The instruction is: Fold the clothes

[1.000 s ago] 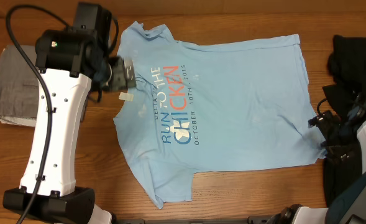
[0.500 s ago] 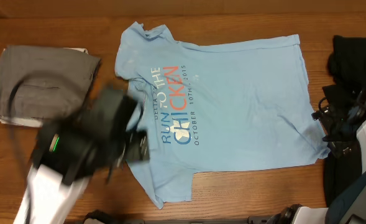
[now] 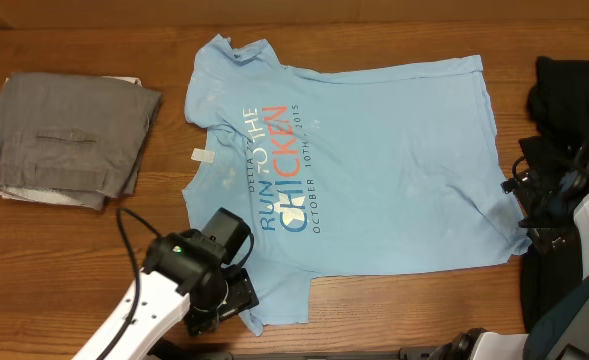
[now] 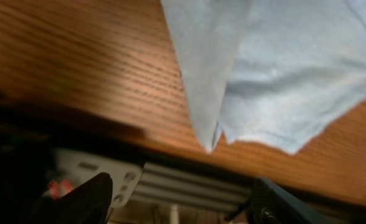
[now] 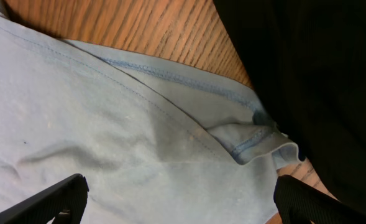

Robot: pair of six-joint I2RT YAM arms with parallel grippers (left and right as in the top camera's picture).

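Observation:
The clothes are a light blue T-shirt (image 3: 374, 170) lying spread flat mid-table, print side up, collar to the left. My left gripper (image 3: 237, 302) hangs at the table's front edge, just left of the near sleeve (image 3: 279, 300). In the left wrist view its jaws (image 4: 183, 208) stand open and empty, with the sleeve tip (image 4: 210, 140) just beyond them. My right gripper (image 3: 527, 212) hovers over the shirt's hem corner at the right. The right wrist view shows the gripper (image 5: 186, 208) open, with the hem corner (image 5: 257, 140) between and ahead of the fingers, not gripped.
A folded grey garment (image 3: 69, 140) lies at the left. A pile of black clothes (image 3: 574, 90) sits at the right edge, touching the shirt's hem corner (image 5: 319, 81). A metal rail (image 4: 189, 186) runs below the table's front edge. A small white label (image 3: 203, 155) lies by the collar.
My left arm has swung from the shirt's collar at the upper left down to the front edge beside the near sleeve. The shirt and the right arm have stayed put.

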